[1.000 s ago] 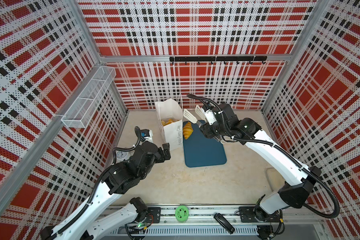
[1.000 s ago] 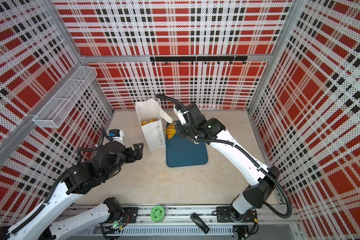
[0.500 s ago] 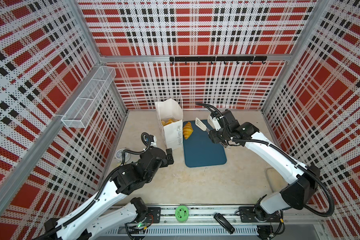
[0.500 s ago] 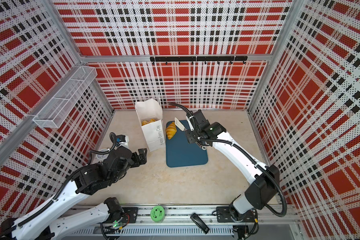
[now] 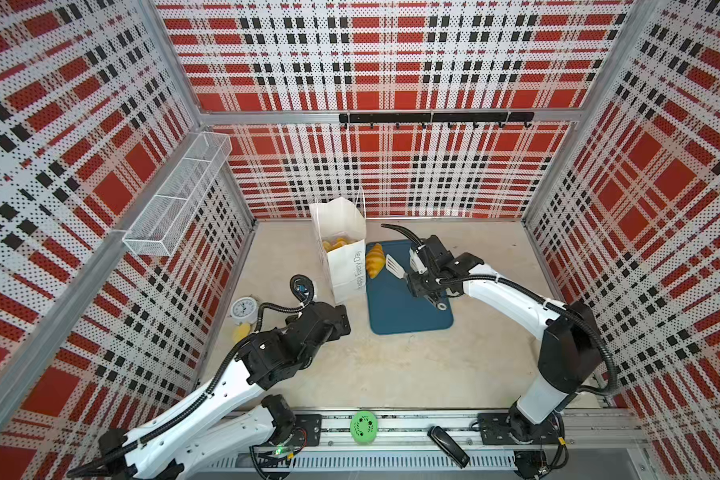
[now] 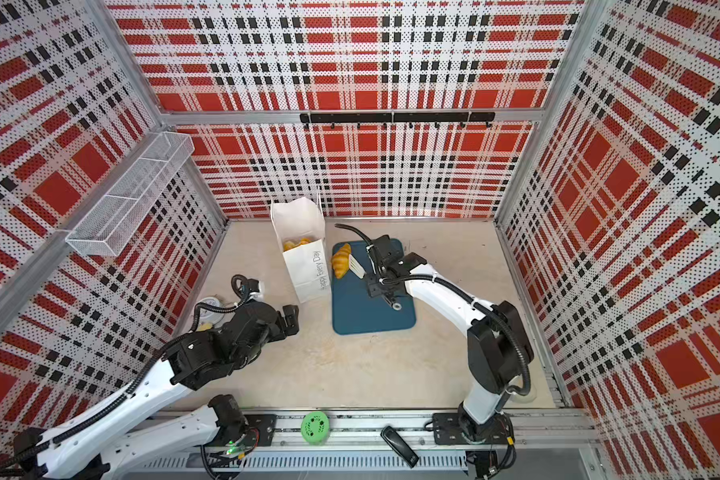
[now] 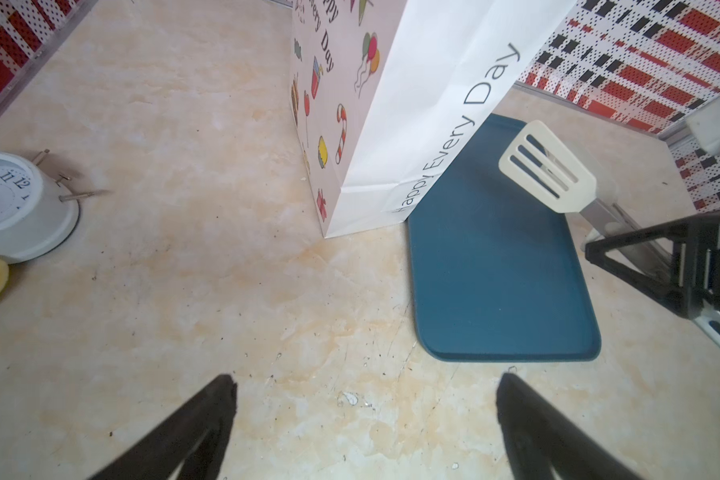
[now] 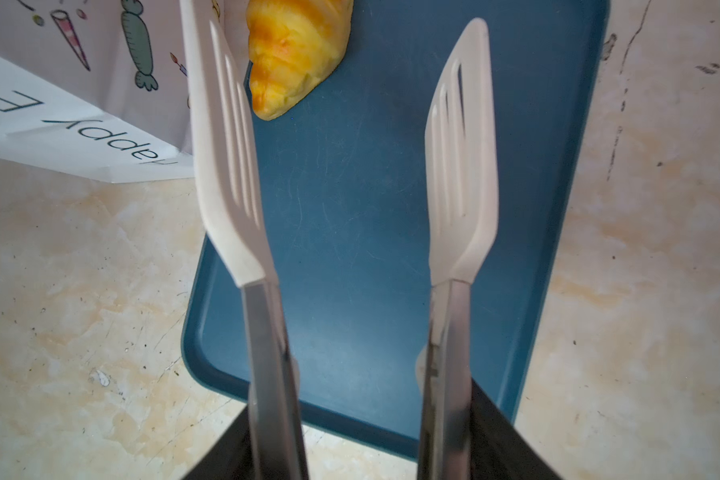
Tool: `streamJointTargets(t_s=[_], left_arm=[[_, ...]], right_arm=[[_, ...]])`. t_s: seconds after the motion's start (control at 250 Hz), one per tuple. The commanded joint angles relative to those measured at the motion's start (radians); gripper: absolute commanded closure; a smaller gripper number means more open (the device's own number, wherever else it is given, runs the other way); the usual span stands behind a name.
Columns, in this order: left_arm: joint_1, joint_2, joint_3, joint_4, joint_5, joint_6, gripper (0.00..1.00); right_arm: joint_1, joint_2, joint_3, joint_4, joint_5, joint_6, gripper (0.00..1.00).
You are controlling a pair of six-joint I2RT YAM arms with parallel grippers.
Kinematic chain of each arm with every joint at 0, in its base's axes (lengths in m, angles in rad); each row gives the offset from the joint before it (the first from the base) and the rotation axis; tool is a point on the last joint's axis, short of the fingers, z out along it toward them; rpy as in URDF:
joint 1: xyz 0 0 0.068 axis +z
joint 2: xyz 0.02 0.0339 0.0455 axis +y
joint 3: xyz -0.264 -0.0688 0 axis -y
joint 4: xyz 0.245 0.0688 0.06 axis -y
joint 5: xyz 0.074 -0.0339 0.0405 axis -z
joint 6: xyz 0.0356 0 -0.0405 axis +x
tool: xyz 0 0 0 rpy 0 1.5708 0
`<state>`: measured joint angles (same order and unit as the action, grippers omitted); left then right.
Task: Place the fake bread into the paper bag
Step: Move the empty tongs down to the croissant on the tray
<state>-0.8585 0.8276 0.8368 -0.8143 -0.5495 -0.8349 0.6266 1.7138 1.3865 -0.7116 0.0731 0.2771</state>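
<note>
A golden croissant, one piece of fake bread (image 5: 375,259) (image 6: 341,260) (image 8: 296,50), lies on the far left part of the dark-teal tray (image 5: 408,307), right beside the paper bag (image 5: 348,270) (image 6: 304,266) (image 7: 412,104). More fake bread (image 5: 335,244) shows inside the bag's open top. My right gripper (image 5: 417,275) (image 8: 362,424) is shut on a pair of tongs (image 8: 460,174). The tongs' white slotted tips are spread, empty, just short of the croissant. My left gripper (image 5: 341,320) (image 7: 364,382) hovers open over bare table in front of the bag.
A white alarm clock (image 5: 243,309) (image 7: 5,203) and a yellow lump (image 5: 242,331) lie near the left wall. A wire-mesh basket (image 5: 175,199) hangs on that wall. A green disc (image 5: 363,426) and a black object (image 5: 447,446) rest on the front rail.
My right arm has come down from beside the bag's top to low over the tray, and the tongs have spread wider. My left arm has shifted slightly right and towards the front.
</note>
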Motion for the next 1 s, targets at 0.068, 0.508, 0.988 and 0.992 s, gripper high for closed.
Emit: streamJointTargets(t_s=[0.068, 0.508, 0.988, 0.992], left_arm=[[-0.005, -0.004, -0.044, 0.040, 0.014, -0.047, 0.01], [-0.004, 0.013, -0.071, 0.058, 0.032, -0.056, 0.01], [-0.005, 0.047, -0.073, 0.068, 0.050, -0.057, 0.01], [-0.006, 0.047, -0.072, 0.068, 0.050, -0.056, 0.01]], right_arm=[[-0.002, 0.041, 0.001, 0.099, -0.050, 0.070, 0.35], [0.030, 0.199, 0.107, 0.063, -0.065, 0.110, 0.35], [0.058, 0.284, 0.182, 0.053, -0.046, 0.138, 0.35], [0.058, 0.285, 0.183, 0.053, -0.044, 0.138, 0.35]])
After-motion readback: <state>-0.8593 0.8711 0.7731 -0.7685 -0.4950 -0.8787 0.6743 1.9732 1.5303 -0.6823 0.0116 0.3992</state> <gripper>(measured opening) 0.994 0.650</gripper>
